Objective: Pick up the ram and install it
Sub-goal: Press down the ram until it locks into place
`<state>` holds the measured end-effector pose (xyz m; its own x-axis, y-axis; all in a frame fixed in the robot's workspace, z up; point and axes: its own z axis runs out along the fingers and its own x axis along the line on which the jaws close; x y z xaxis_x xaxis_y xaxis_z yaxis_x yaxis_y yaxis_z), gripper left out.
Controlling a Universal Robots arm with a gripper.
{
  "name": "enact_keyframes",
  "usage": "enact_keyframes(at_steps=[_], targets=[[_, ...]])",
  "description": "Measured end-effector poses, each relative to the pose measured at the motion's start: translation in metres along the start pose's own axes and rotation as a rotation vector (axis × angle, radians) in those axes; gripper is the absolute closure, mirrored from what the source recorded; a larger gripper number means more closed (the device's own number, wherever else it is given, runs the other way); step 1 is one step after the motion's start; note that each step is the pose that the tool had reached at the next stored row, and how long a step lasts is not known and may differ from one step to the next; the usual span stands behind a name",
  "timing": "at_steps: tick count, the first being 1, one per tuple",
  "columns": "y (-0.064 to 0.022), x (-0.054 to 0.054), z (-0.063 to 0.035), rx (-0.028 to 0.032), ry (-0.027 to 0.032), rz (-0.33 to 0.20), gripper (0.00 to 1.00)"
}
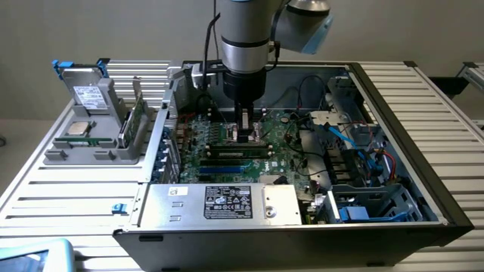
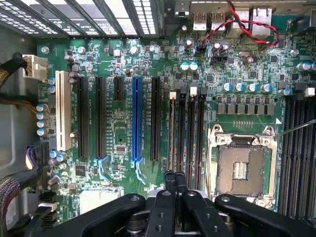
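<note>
Green ram [image 1: 240,151] seated lengthwise, hand [image 1: 246,136] above

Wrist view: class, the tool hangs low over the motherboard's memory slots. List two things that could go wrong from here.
1. The tool sits over narrow memory slots packed side by side; slight misalignment could jam a stick against a slot wall.
2. The open processor socket lies right beside them; a slip might damage its exposed contacts.

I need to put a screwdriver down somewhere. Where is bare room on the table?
The table's slats are bare on the exterior view's right of the computer case and in front of the grey holder. Inside the case is crowded.
</note>
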<state>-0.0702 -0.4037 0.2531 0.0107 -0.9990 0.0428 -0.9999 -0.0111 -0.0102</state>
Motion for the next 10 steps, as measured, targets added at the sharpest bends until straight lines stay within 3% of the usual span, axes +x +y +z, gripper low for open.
enact_keyframes(at_steps=[7,10], targets=[[-0.0001,0.0000,0.0000,0.0000,0.0000,0.000,0.89],[0.0000,0.0000,0.0000,-0.0012,0.0003,0.025,0.89]])
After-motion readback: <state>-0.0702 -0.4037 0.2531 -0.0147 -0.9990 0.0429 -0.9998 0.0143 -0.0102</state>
